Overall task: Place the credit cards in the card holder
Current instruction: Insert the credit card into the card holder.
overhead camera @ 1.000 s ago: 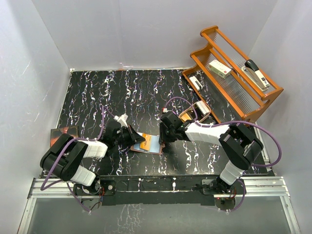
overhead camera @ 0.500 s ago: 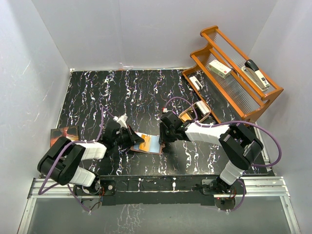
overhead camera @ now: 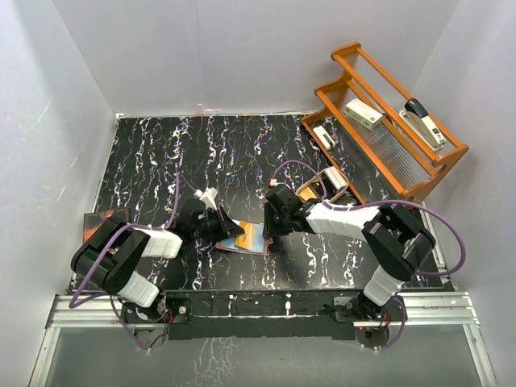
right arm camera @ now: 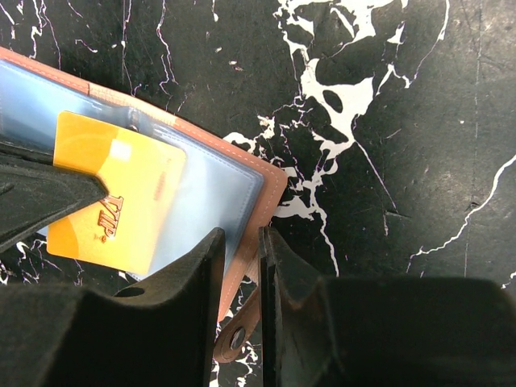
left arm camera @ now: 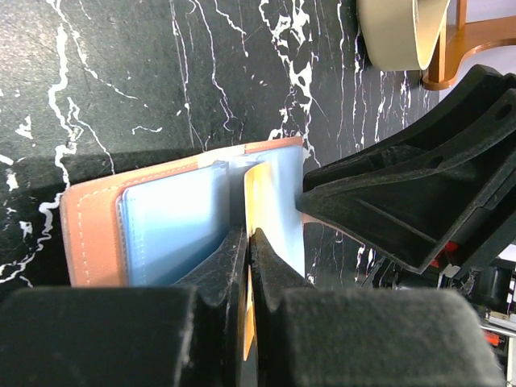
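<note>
Card holder (left arm camera: 89,230): lies open on black marbled table (overhead camera: 161,153), front-centre, betw. the two arms.

L gripper (left arm camera: 248,235): clenched on orange-gold card (right arm camera: 121,201). Pinches its near end; shows only as thin orange sliver betw. the fingers in own cam. Seen from R wrist cam: "VIP" lettering up, far end over holder's clear pocket. Can't tell if under the plastic or on top.

Light-blue card (left arm camera: 173,230): sits behind clear plastic in holder's other half.

R gripper (right arm camera: 240,235): part open at holder's leather edge, just beside snap tab (right arm camera: 234,339). Faces L gripper across the holder.

Far R: wooden rack (overhead camera: 391,149) w/ stapler (overhead camera: 425,121) on upper shelf; tan dish (left arm camera: 399,32) near rack's foot. L edge of table: dark booklet (overhead camera: 101,218), well apart from holder.
</note>
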Robot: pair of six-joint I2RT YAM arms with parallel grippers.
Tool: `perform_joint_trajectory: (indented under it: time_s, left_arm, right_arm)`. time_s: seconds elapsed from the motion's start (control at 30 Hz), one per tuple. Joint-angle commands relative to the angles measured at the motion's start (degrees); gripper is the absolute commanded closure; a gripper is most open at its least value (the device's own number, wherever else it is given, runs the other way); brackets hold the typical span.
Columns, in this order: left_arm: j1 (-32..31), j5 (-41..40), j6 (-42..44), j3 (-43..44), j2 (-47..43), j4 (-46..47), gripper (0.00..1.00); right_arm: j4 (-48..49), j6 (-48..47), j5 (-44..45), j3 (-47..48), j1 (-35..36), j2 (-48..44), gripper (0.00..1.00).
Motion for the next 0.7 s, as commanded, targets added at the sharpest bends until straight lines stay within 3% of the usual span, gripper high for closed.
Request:
perform_joint_trajectory:
  time_s: [0.0, 0.27, 0.5, 0.67]
  left_arm:
    - [-1.4, -2.9, 1.5, 0.2, 0.3, -1.1, 1.0]
    - [-2.8, -5.7, -0.8, -0.8, -1.0, -1.5, 1.0]
    - [-2.8, -9.3, 1.1, 0.9, -7.1, -11.8, 0.59]
    - [-2.8, -10.4, 2.8, 2.0, -9.7, -15.5, 0.58]
  right_arm:
    - [1.6, 0.8, 1.1, -1.1, 0.3, 0.6, 0.79]
    - [-0.1, 1.6, 2.5, -0.7, 0.4, -1.4, 0.79]
    - [-2.0, 1.8, 2.8, -0.3, 0.4, -3.1, 0.78]
    - [-2.3, 1.9, 2.7, -0.7, 0.3, -3.8, 0.78]
